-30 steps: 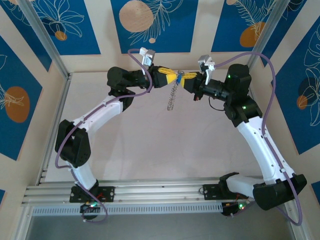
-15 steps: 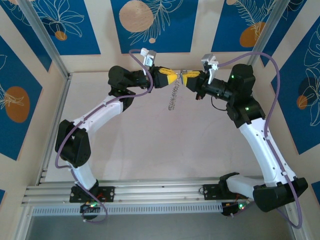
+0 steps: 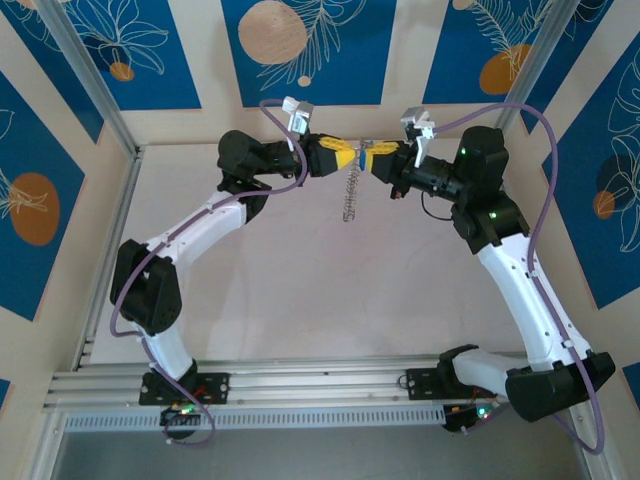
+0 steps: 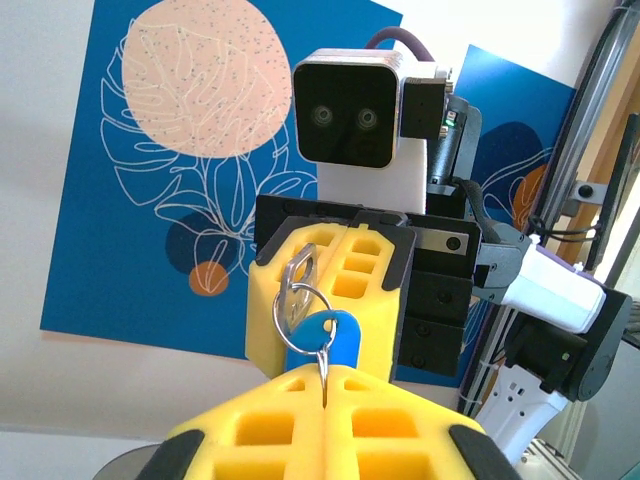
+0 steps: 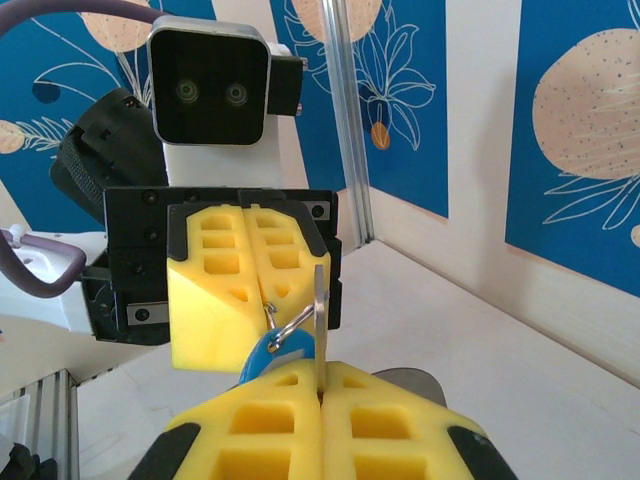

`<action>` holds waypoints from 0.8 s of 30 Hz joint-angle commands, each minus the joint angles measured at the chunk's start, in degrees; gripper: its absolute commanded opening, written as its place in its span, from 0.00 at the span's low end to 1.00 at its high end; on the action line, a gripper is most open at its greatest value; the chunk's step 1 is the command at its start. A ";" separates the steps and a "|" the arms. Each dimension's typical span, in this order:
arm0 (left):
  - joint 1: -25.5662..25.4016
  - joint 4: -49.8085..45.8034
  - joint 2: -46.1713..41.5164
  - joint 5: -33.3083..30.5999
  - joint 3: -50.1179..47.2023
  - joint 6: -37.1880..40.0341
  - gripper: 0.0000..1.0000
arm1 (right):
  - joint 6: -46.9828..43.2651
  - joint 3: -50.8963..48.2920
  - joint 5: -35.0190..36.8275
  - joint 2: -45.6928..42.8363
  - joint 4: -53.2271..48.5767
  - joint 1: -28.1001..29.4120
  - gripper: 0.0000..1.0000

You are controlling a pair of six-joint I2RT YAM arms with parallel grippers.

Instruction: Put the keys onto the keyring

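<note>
Grippers tip to tip in mid-air: my right gripper pinches the key [image 4: 330, 340] by its blade and my left gripper clamps the keyring [image 3: 349, 195], chain dangling, presumably aligning key head with ring.

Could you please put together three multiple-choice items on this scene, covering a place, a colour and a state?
1. Where over the table do the left gripper and right gripper meet?
A. low by the bases
B. raised, toward the far side
C. raised, by the left edge

2. The key has a head that is:
A. red
B. green
C. blue

3. The left gripper is:
A. wide open
B. shut
C. half open

Answers:
1 B, they face tip to tip with the keyring chain dangling below.
2 C, blue plastic shows behind the ring.
3 B, its yellow fingers press together.
</note>
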 commanded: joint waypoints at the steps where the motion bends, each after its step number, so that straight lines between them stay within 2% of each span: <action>1: -0.92 0.47 -0.86 1.46 2.11 1.51 0.00 | -1.05 2.37 0.29 0.63 -0.34 1.12 0.00; 10: -1.02 -1.15 -0.86 0.96 2.23 2.70 0.00 | -2.10 2.45 1.75 0.54 -1.94 0.89 0.00; 16: -1.01 -7.16 -1.88 -0.72 1.18 7.75 0.00 | -1.07 2.46 3.75 -0.16 -2.02 -1.00 0.00; 21: -0.98 -9.14 -2.34 -1.35 0.39 9.84 0.21 | -0.60 3.17 4.17 0.43 -2.79 -1.91 0.00; 24: -0.86 -9.62 -2.57 -1.59 -0.04 10.36 0.29 | -0.35 3.21 4.03 0.97 -3.07 -2.48 0.00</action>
